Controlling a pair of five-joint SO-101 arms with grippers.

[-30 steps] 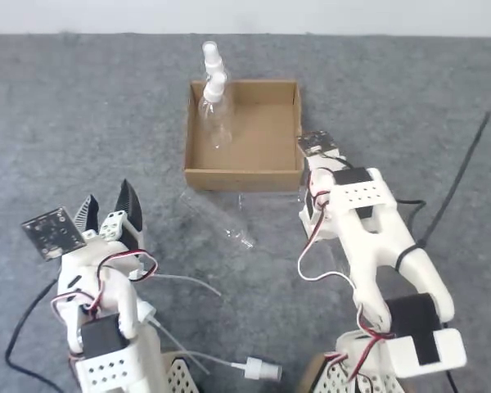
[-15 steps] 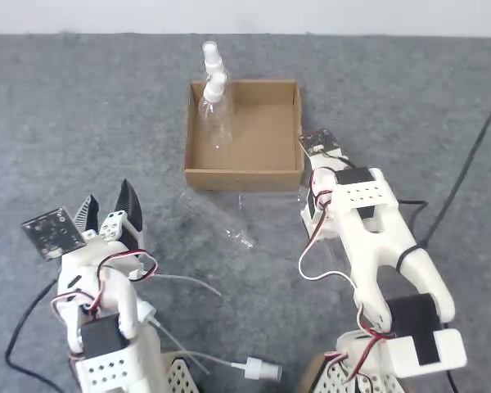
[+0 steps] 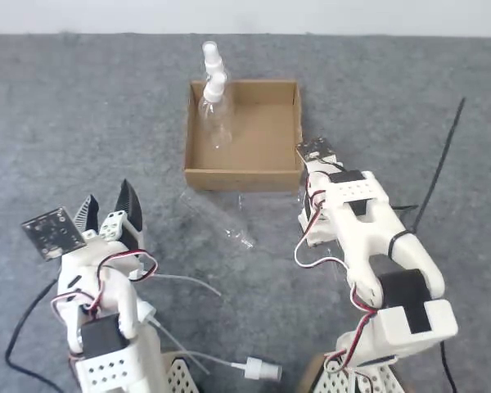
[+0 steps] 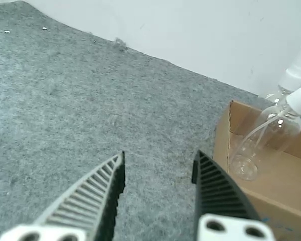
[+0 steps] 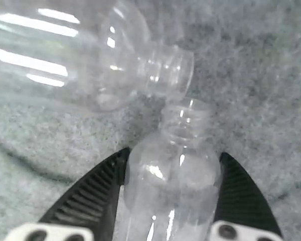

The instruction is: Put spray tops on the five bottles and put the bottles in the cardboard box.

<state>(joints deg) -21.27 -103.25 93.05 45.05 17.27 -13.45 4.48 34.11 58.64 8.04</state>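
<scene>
Your right gripper (image 5: 173, 154): fingers part open around an uncapped bottle (image 5: 170, 175), just beside the cardboard box (image 3: 244, 177). A second uncapped bottle (image 5: 90, 55) lies on the table (image 4: 65, 100), its mouth just beside the first one's. Your left gripper (image 4: 159, 155): fingers spread wide, holding nothing. One capped bottle (image 3: 215, 119) stands in the box, and the other capped bottle (image 3: 210, 56) stands just behind it. A loose spray top (image 3: 258, 369) lies near the arm bases.

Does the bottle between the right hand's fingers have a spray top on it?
No, the bottle between the right hand's fingers shows a bare, open neck with nothing fitted on it.
</scene>
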